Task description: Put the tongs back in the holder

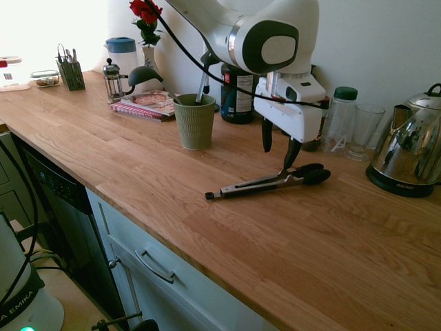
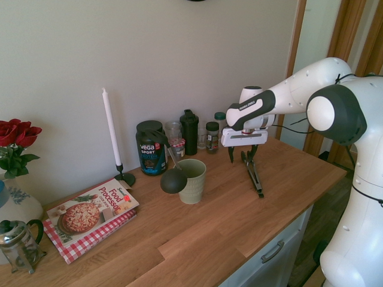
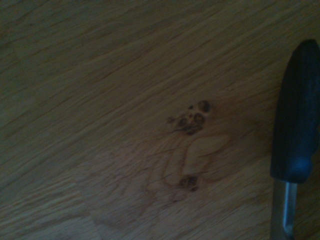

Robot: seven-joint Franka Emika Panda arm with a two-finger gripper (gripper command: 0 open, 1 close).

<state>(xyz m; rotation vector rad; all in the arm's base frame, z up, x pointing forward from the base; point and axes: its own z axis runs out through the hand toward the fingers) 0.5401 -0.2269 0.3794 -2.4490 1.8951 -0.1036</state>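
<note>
The gripper (image 1: 279,146) is held open just above the counter (image 1: 138,158), its two dark fingers (image 1: 267,136) spread apart and pointing down. One finger reaches the tongs (image 1: 272,183) near their black tips, though contact cannot be confirmed; the other hangs free beside them. Nothing is gripped. The tongs are laid flat on the wood, closed, with the black tips toward the kettle (image 1: 408,153) and the small black knob toward the counter's front edge. In the wrist view one black tip (image 3: 296,120) with a strip of steel below it is seen against wood grain and a dark knot.

The holder (image 1: 194,121) is stood upright, well apart from the tongs, toward the cookbook (image 1: 148,103). A ladle (image 1: 143,74) and one grey-handled utensil (image 1: 202,83) are already kept in it. A dark tub (image 2: 151,146) is seen behind the holder, near the wall
</note>
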